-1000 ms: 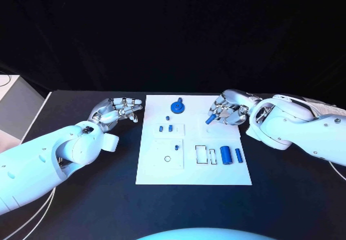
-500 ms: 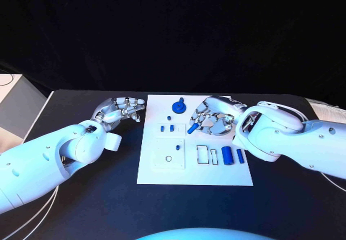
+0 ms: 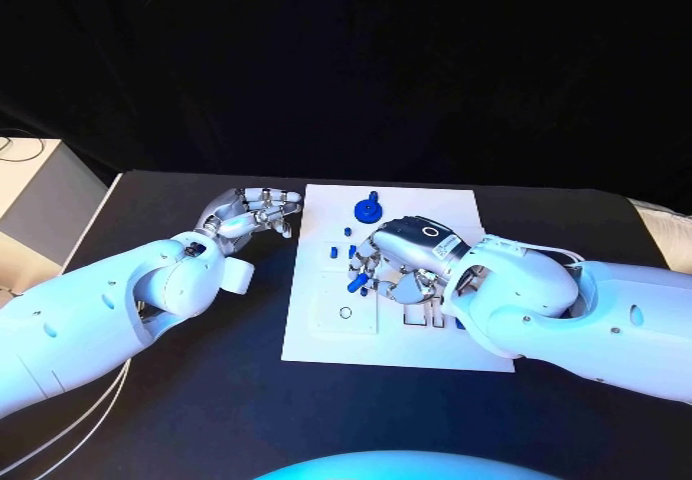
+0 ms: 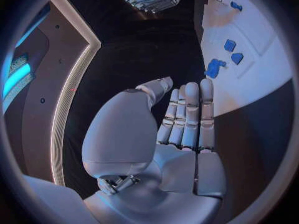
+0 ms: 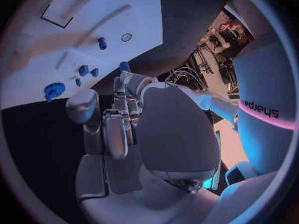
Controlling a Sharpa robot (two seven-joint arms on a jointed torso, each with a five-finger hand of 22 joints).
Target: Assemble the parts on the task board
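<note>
Head view, right arm: you see it come in from the right edge and reach across the task board [image 3: 320, 335], the right hand [image 3: 397, 262] sitting palm-down over the board's middle, knuckles up, fingers curled downward.
Head view, right hand's hold: its fingers pinch a small blue peg [image 3: 356, 283], which hangs tilted just above the board's left-hand part.
Head view, left arm: it comes in from the left edge with its forearm slanting up toward the board; the left hand [image 3: 254, 215] hovers over the black table [image 3: 173, 400] just beside the board's left edge, fingers nearly straight, nothing between them.
Head view, parts: the blue gear [image 3: 368, 210] stands near the board's far edge; two small blue pegs [image 3: 343, 252] stand just left of the right hand.
Left wrist view, left hand: you look at its palm side, the left hand [image 4: 177, 134] part open and empty, its fingers [image 4: 190, 114] lying side by side and stretched out nearly straight.
Left wrist view, board: the task board [image 4: 261, 59] lies beyond the fingertips with small blue pieces [image 4: 233, 45] on it.
Right wrist view, right hand: the right hand [image 5: 134, 119] has its fingers bent forward over the board edge, a blue peg tip [image 5: 124, 66] showing at the fingertips.
Right wrist view, parts: the blue gear [image 5: 54, 90] and four small pegs [image 5: 87, 71] stand on the board [image 5: 37, 50].
</note>
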